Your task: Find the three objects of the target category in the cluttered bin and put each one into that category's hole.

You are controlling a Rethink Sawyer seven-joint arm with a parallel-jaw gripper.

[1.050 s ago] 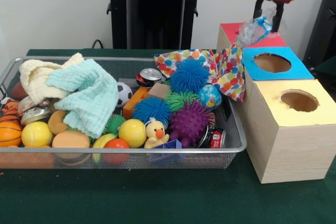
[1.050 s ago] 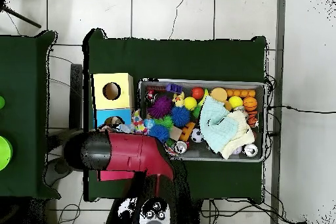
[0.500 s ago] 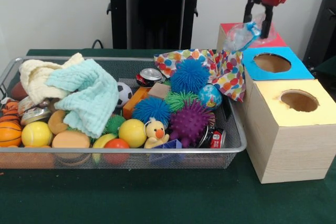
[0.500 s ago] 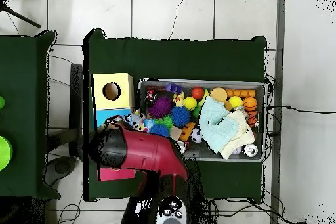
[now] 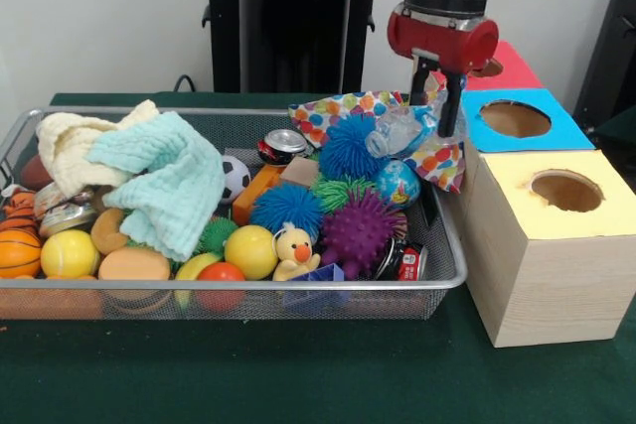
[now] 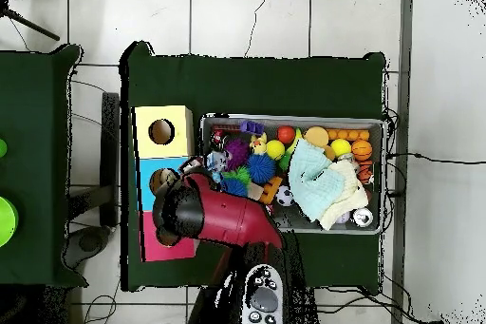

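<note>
The crushed clear plastic bottle (image 5: 400,133) hangs pinched between the fingers of the gripper (image 5: 438,96) above the right end of the wire-mesh bin (image 5: 229,290), over the blue spiky ball (image 5: 350,145) and polka-dot cloth (image 5: 437,161). We judge it is lifted clear for carrying toward the holed boxes (image 5: 552,235). Its long axis lies near horizontal, one end pointing left.
</note>
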